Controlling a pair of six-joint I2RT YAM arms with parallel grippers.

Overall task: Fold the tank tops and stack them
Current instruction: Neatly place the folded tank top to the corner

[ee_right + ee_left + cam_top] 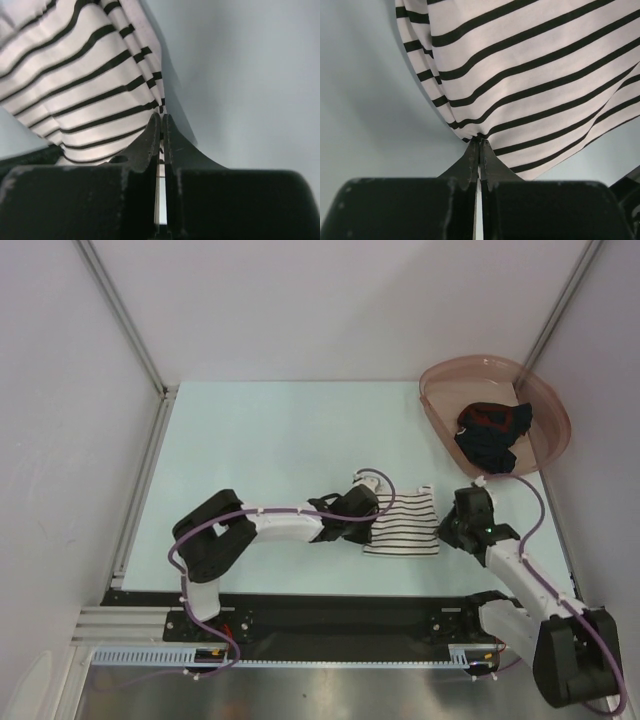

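With left gripper (pixel 479 142) and right gripper (pixel 161 117) pinching striped tank top (pixel 402 520) edges, lift evenly, keep taut, fold over.

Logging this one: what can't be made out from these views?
Top view: left claw fingertips, hidden under their own wrist.
Top view: dark tank top, crumpled in the pink basin; too small to read its shape.
Wrist views: striped tank top, cut off by frame edges.

Pale table (pixel 260 440): striped tank top (pixel 405 522) near front, pink basin (pixel 548 425) far-right corner.
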